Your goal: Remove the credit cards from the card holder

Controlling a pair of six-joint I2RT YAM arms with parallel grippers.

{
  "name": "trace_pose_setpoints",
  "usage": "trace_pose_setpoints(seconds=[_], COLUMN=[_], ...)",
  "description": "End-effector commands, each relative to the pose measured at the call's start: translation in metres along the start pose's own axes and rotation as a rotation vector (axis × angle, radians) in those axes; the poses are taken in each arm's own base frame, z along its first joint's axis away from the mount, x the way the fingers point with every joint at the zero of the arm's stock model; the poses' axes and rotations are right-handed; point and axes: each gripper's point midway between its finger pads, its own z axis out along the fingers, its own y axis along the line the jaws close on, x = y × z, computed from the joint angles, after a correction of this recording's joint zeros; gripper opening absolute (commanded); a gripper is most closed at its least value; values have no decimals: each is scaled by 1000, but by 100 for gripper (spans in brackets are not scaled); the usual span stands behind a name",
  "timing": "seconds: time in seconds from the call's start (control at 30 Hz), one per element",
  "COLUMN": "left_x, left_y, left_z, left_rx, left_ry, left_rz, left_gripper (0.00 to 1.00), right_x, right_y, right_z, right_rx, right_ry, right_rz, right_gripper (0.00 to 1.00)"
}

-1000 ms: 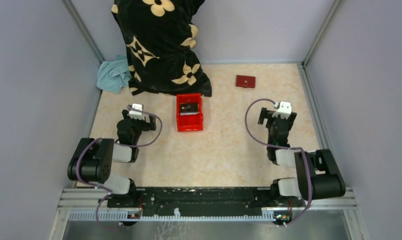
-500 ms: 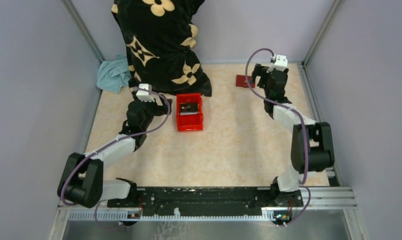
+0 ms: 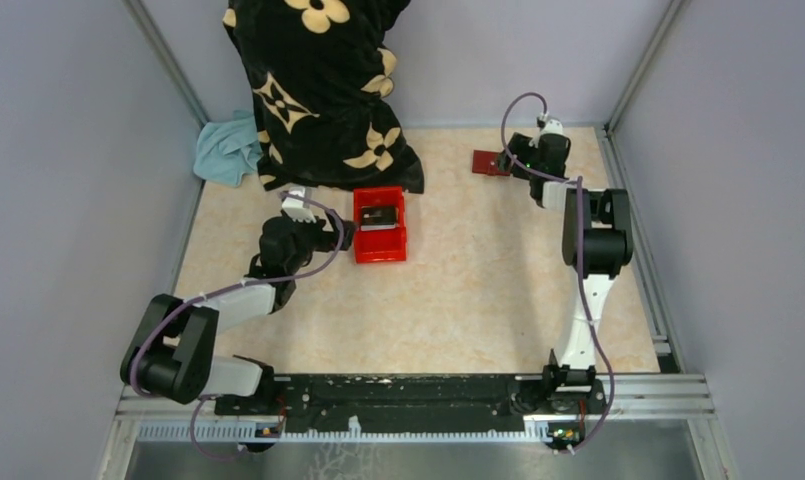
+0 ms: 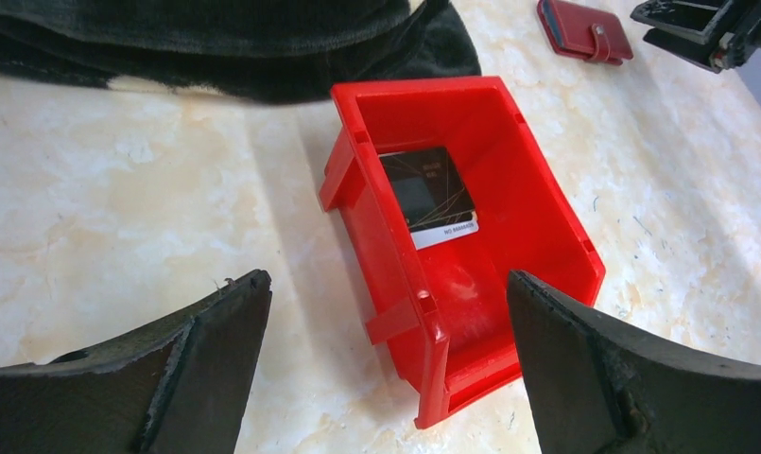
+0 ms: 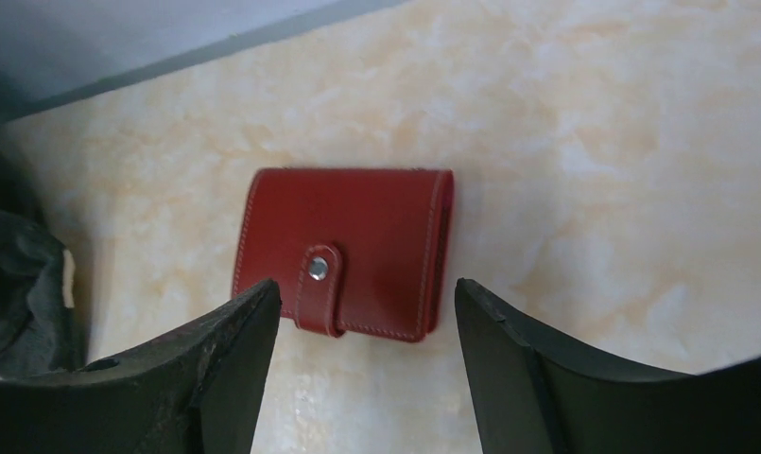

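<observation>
The card holder (image 3: 488,161) is a small dark red wallet lying flat and folded at the back right of the table, its strap snapped shut (image 5: 343,251). No credit cards show. My right gripper (image 3: 515,160) hovers at its right side, open, and in the right wrist view (image 5: 367,293) the two fingers stand either side of the wallet's near edge without touching it. My left gripper (image 3: 340,236) is open just left of a bright red box, holding nothing (image 4: 388,279).
The red plastic box (image 3: 380,243) stands mid-table with a dark card-like piece with a white strip (image 4: 428,194) inside. A black flower-patterned blanket (image 3: 318,90) is heaped at the back, a teal cloth (image 3: 228,150) beside it. Walls enclose the table.
The right arm has stretched back and lowered its gripper beside the card holder, its jaws slightly narrower. The left gripper has moved right and up to the red box's side.
</observation>
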Motion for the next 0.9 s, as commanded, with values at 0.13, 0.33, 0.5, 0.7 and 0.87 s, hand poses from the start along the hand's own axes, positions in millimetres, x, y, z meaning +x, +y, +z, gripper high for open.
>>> trace_pose_setpoints(seconds=[0.13, 0.33, 0.5, 0.7, 0.87], left_x=[-14, -7, -2, 3, 2], left_y=[-6, -10, -8, -6, -6], left_z=[5, 12, 15, 20, 18], left_rx=[25, 54, 48, 42, 43], left_ry=[-70, -32, -13, 15, 10], left_rz=[-4, -7, -20, -21, -15], left_gripper=[100, 100, 99, 99, 99], right_x=[-17, -11, -8, -10, -18], right_y=[26, 12, 13, 15, 22], right_z=[31, 34, 34, 30, 23], right_rx=[-150, -87, -98, -107, -130], right_ry=[-42, -26, -21, -35, -57], right_rz=[-24, -65, -70, -71, -80], right_gripper=[68, 66, 46, 5, 0])
